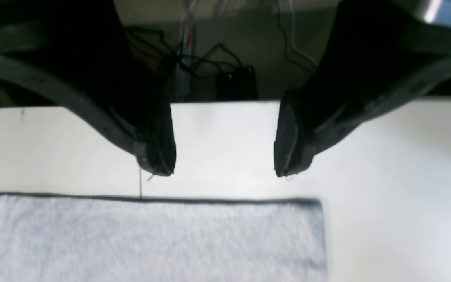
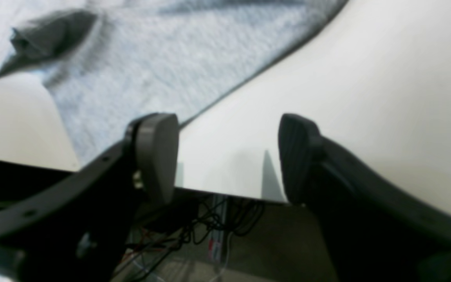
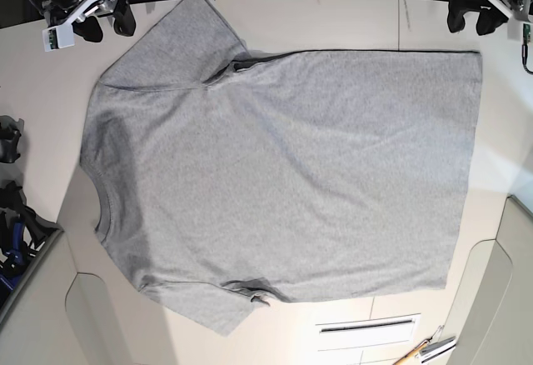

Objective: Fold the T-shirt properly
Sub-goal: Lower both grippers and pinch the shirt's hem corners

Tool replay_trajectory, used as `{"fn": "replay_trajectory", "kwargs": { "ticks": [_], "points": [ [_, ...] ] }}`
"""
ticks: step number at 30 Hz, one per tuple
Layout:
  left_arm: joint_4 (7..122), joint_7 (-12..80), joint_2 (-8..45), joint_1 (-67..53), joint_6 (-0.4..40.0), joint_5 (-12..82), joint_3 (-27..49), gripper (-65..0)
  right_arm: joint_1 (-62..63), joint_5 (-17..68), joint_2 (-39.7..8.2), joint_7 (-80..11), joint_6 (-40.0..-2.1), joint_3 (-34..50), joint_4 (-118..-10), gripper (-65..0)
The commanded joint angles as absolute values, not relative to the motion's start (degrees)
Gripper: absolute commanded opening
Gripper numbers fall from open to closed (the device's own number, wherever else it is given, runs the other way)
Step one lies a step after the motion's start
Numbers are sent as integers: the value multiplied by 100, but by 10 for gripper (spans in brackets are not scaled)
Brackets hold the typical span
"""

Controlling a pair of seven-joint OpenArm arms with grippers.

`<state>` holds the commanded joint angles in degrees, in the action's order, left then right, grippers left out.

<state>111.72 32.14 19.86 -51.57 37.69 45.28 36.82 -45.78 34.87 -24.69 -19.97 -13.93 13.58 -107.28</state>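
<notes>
Base view: see T-shirt (image 3: 300,173) laid out wide on white tabletop (image 3: 508,132), plain heather-grey face up, w/ neckline (image 3: 102,202) toward view's L side and straight bottom hem (image 3: 460,173) toward R side. Can make out upper sleeve (image 3: 179,40) angled up to a corner near top edge of tabletop, and lower sleeve (image 3: 204,307) slanting down near bottom of view. Bunched into small folds at both underarms, incl. upper fold (image 3: 237,67) and lower fold (image 3: 250,288); otherwise mostly flat, w/ soft ripples near neckline. Hangs at view's upper R: left gripper (image 3: 471,23), just beyond corner of hem, jaws spread, w/ nothing btwn. Hangs at view's upper L: right gripper (image 3: 107,26), near upper sleeve, jaws also spread wide, nothing pinched. L wrist view: shows bare white btwn fingers, w/ grey side edge of T-shirt running across below; rather blurred, so can't say for sure re: contact w/ tabletop. Beyond tabletop edge, shows dark cables (image 1: 202,64). R wrist view: shows sleeve reaching behind one finger, other finger over bare tabletop, apart from cloth. Base view again, bottom R: see slotted plate (image 3: 366,332) and, near it, pointed tool (image 3: 416,350) lying at a slant.
</notes>
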Motion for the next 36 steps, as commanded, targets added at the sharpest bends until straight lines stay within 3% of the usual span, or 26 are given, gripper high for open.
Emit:
{"fn": "replay_trajectory", "kwargs": {
  "ticks": [6, 15, 27, 36],
  "points": [
    [10007, 3199, 2467, -4357, 3774, 4681, 3682, -224, -4414, 3474, -2375, -1997, -1396, 1347, -10488, -253],
    [8600, 3297, 2620, -3632, 3844, 5159, 3667, -224, -4416, 3494, -2359, -1999, -1398, 1347, -10486, -253],
    [8501, 3347, 2622, -3413, 3815, 4991, 2823, -225, -4416, 3559, -1916, -2025, -1522, 1304, -10475, -253],
    [8501, 3415, 2602, -3415, 3817, 4991, 2764, -225, -4202, 3538, -1643, -2014, -1516, 738, -10296, -253]
  ]
}}
